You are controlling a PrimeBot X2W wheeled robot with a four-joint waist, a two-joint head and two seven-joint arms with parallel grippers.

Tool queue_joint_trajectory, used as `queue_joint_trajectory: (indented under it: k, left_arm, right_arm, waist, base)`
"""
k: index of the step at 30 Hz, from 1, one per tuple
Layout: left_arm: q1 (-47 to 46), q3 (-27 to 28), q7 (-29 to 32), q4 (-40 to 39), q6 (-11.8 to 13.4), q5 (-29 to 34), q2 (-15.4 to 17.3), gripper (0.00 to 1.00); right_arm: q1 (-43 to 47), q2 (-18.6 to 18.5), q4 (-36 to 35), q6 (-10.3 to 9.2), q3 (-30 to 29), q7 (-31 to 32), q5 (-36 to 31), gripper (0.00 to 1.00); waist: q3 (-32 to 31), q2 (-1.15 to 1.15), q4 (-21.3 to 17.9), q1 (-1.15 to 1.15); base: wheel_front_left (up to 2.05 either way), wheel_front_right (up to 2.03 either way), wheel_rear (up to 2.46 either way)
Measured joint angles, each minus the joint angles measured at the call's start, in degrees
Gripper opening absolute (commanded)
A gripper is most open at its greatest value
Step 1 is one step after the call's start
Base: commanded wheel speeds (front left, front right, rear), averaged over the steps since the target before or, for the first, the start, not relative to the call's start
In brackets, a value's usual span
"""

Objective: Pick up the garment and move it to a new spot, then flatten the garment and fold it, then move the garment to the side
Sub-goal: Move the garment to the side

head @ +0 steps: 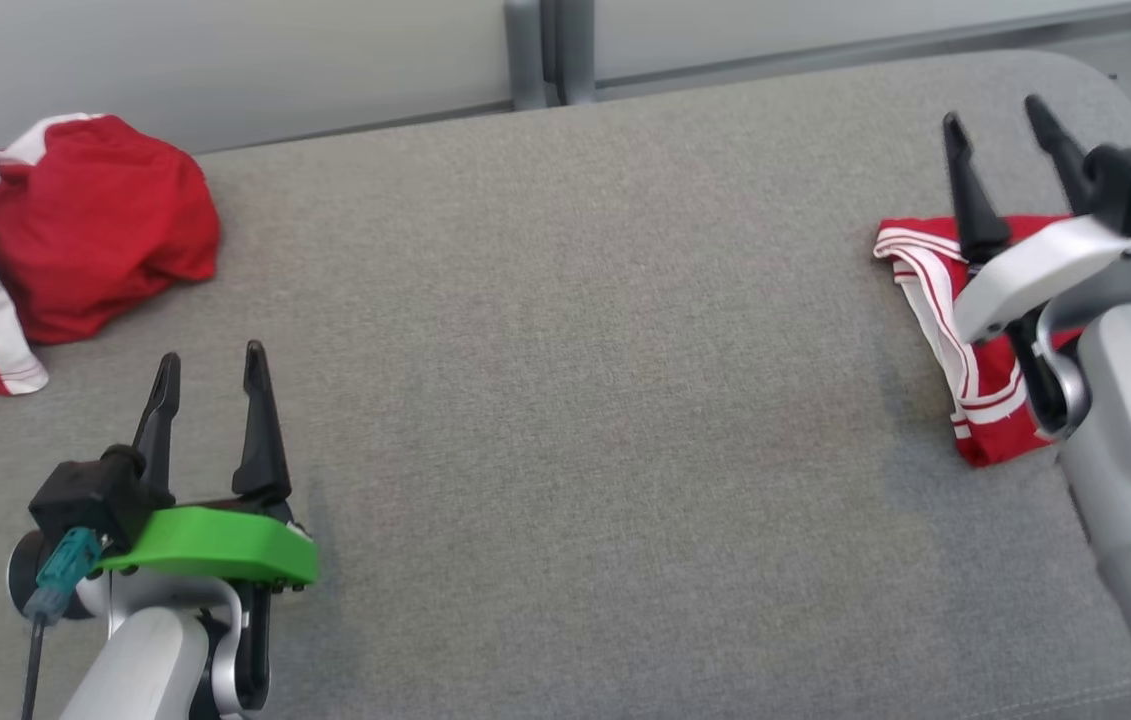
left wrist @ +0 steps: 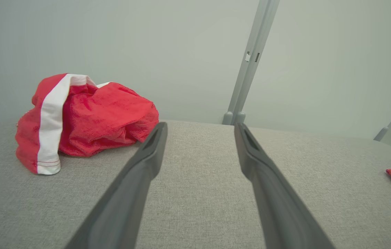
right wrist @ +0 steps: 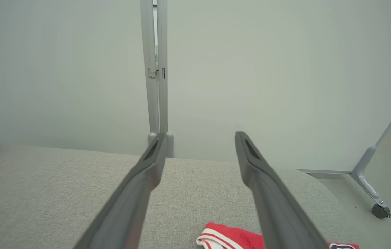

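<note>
A: Item, crumpled red garment [head: 75, 240]: location?
B: Far left of the grey tabletop [head: 575, 350]. The folded red garment [head: 935, 290] lies at the right edge.
A: Pincers?
B: Left pincer [head: 212, 353] and right pincer [head: 993, 110] are both spread wide and hold nothing. The right is above the folded one.

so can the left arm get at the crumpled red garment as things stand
probably yes: the left end effector is open, with just bare grey cushion between it and the crumpled red garment ahead to its left
</note>
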Motion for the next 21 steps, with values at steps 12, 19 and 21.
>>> queue_joint_trajectory:
  k: [12, 19, 21]
  left_arm:
    - [6.9, 4.3, -0.2, -0.3, -0.4, 0.4, -1.9, 1.0]
    - [9.5, 5.6, -0.3, -0.6, -1.0, 1.8, -3.8, 1.0]
    - [9.5, 6.0, -0.3, -0.5, -1.2, 2.4, -4.1, 1.0]
  right_arm:
    - [17.6, 9.9, -18.2, 0.0, -3.4, 4.1, -2.8, 1.0]
    - [24.1, 13.6, -25.6, -0.01, -5.4, 6.6, -4.8, 1.0]
    - [25.7, 14.1, -27.5, -0.01, -5.9, 7.0, -5.4, 1.0]
  waist:
    - [-4.7, 0.0, 4.1, 0.0]
    - [-5.7, 0.0, 5.5, 0.0]
    - [-5.8, 0.0, 5.8, 0.0]
  base:
    - [0.0, 0.0, 0.0]
    - [0.0, 0.0, 0.0]
    - [0.0, 0.0, 0.0]
